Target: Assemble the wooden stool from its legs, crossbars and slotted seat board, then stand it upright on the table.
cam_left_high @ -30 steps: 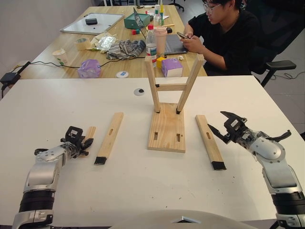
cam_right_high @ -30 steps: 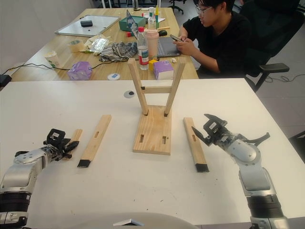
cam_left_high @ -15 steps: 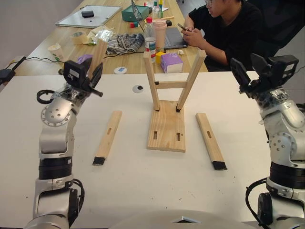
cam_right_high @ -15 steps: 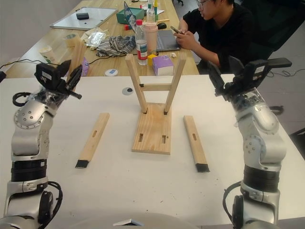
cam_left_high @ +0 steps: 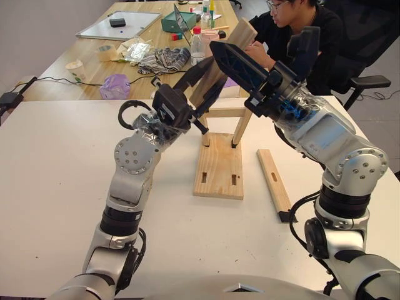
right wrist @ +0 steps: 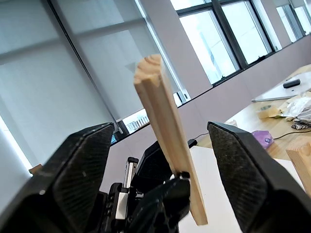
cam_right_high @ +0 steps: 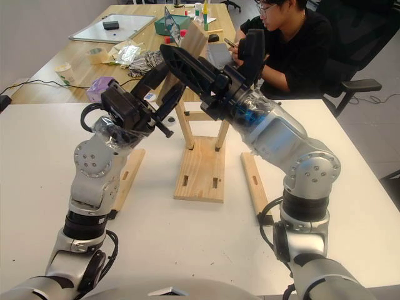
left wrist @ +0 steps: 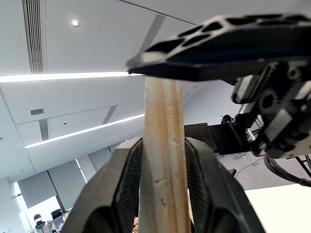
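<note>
Table [cam_left_high: 56, 187]: white, smooth, matte. About half done, I judge.

Nearest are two loose legs, flat on the table and not yet fitted:
- The right leg [cam_left_high: 275, 185] lies just beside the seat board.
- The left leg [cam_right_high: 129, 167] is partly hidden behind the left arm.
- Both are pale square-section wood sticks, each with a small slot in the face and a dark cap on the near end.

The seat board [cam_left_high: 219, 165] lies flat mid-table. It is a light rectangular pine plank with visible grain. Its two near slots are empty.

At its far end two fitted legs [cam_left_high: 200, 115] stand in the far slots. They splay outward and are joined by a fitted crossbar [cam_left_high: 224, 113].

Above and behind that, the left gripper [left wrist: 163, 184] is clenched on a loose crossbar [right wrist: 167, 145], held tilted in the air. It is a short flat slat of raw wood with end grain showing.

The right gripper [right wrist: 165, 160] is spread wide, one finger on each side of the slat and neither touching it.

Left to do:
- Join the loose legs with this crossbar.
- Seat them in the near slots.
- Flip the stool upright.
</note>
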Available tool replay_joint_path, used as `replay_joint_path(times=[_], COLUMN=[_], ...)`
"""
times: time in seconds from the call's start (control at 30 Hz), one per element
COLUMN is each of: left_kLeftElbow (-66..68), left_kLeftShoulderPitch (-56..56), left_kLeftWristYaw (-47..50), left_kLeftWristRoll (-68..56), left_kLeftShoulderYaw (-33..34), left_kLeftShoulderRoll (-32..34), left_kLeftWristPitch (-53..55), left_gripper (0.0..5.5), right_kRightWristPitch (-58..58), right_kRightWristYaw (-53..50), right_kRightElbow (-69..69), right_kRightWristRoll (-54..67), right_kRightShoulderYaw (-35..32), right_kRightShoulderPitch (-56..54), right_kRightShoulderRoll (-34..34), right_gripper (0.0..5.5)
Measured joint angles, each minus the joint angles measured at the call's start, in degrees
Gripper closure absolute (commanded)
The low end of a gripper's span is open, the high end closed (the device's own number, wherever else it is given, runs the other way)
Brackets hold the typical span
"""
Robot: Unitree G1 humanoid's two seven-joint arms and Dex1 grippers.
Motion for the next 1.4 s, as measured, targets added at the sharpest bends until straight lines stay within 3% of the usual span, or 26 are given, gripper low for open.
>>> replay_joint_path(times=[0.43, 0.57, 0.6, 0.87, 1.0, 1.2, 1.4], left_kLeftElbow=[-0.03, -0.09, -0.23, 0.13, 0.78, 1.41, 1.31], left_kLeftShoulderPitch=[0.39, 0.42, 0.43, 2.43, 4.56, 6.17, 6.43], left_kLeftWristYaw=[0.11, 0.1, 0.11, 0.78, 0.44, 4.93, 7.69], left_kLeftWristRoll=[-0.03, -0.03, -0.09, -0.95, 0.5, 2.62, 3.04], left_kLeftShoulderYaw=[-0.04, -0.04, -0.03, 0.85, 1.13, 4.28, 5.25], left_kLeftShoulderRoll=[-1.03, -1.04, -1.12, -0.87, 0.69, 1.01, -0.34], left_kLeftWristPitch=[-0.42, -0.31, 0.08, 6.49, 8.1, 9.07, 10.1], left_gripper=[4.24, 4.24, 3.88, 2.79, 2.25, 2.23, 2.23], right_kRightWristPitch=[-2.24, -2.25, -2.25, -2.43, -2.29, -1.96, -5.75], right_kRightWristYaw=[-1.87, -1.89, -1.9, 1.01, 5.82, 14.82, 23.04], right_kRightElbow=[1.47, 1.5, 1.51, 1.72, 1.62, 2.19, 9.17], right_kRightWristRoll=[0.98, 0.65, 0.57, -4.05, -14.77, -29.08, -39.17], right_kRightShoulderYaw=[0.08, 0.13, 0.13, 0.13, -1.08, -5.38, -5.56], right_kRightShoulderPitch=[-0.79, -0.79, -0.79, -0.81, 1.12, 19.63, 26.65], right_kRightShoulderRoll=[-0.19, -0.25, -0.25, -0.87, -8.95, -21.25, -22.5], right_gripper=[4.93, 4.97, 4.97, 5.1, 5.1, 5.1, 5.1])
